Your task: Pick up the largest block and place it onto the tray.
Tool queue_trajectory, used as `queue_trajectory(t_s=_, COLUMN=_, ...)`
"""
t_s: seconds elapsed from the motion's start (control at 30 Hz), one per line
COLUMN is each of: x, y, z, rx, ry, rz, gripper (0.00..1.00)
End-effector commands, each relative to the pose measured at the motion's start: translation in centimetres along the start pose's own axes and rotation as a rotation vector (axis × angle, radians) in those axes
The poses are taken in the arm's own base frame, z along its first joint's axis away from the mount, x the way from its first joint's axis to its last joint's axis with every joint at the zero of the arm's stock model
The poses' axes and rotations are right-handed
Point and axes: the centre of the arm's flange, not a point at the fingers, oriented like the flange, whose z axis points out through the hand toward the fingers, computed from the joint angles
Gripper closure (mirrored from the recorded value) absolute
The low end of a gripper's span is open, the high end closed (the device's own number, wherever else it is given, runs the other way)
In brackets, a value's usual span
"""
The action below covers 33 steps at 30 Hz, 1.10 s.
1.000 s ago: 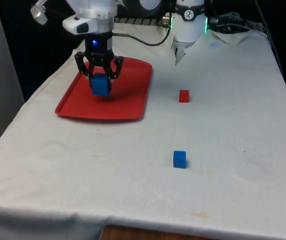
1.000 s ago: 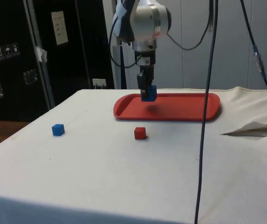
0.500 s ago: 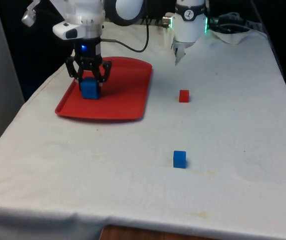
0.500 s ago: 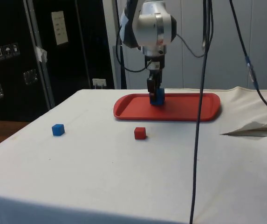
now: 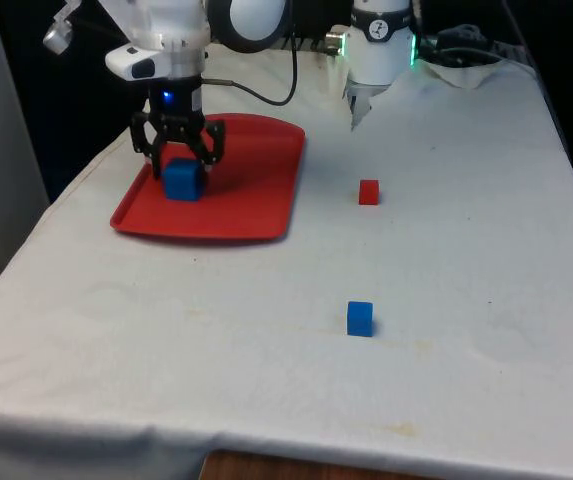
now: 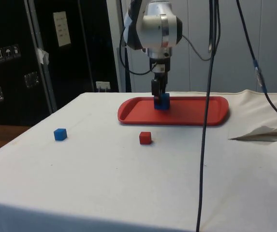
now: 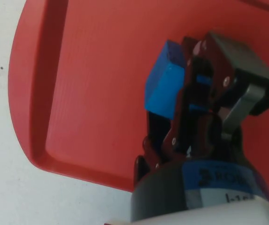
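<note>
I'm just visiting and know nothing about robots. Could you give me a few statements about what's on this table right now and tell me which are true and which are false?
1. The big blue block is over the red tray, between the fingers of the gripper. True.
2. The small red block lies on the tray. False: it sits on the white cloth, apart from the tray.
3. A small blue block sits on the cloth, nearer the front camera than the red one. True.
4. The tray is green. False: it is red.
</note>
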Motion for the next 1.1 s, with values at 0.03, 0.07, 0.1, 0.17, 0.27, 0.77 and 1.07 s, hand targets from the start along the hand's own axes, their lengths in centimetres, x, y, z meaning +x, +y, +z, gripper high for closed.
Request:
queue_trajectory(t_s=0.03, x=0.0, y=0.0, z=0.0, rx=-0.001, ry=0.001, rz=0.000, gripper=0.34)
queue_trajectory(t_s=0.07, x=0.0, y=0.0, z=0.0, rx=0.000, ry=0.000, rz=0.000, gripper=0.25)
queue_trajectory(t_s=0.1, x=0.0, y=0.0, z=0.0, rx=-0.001, ry=0.001, rz=0.001, gripper=0.25)
queue_trajectory(t_s=0.17, x=0.1, y=0.0, z=0.0, rx=-0.001, ry=0.002, rz=0.000, gripper=0.00)
queue_trajectory(t_s=0.27, x=0.1, y=0.0, z=0.0, rx=-0.001, ry=0.002, rz=0.000, gripper=0.00)
queue_trajectory(t_s=0.77, x=0.6, y=0.4, z=-3.4, rx=-0.011, ry=0.027, rz=-0.004, gripper=0.00)
queue_trajectory(t_s=1.07, x=1.9, y=0.1, z=-5.7, rx=-0.022, ry=0.049, rz=-0.018, gripper=0.00)
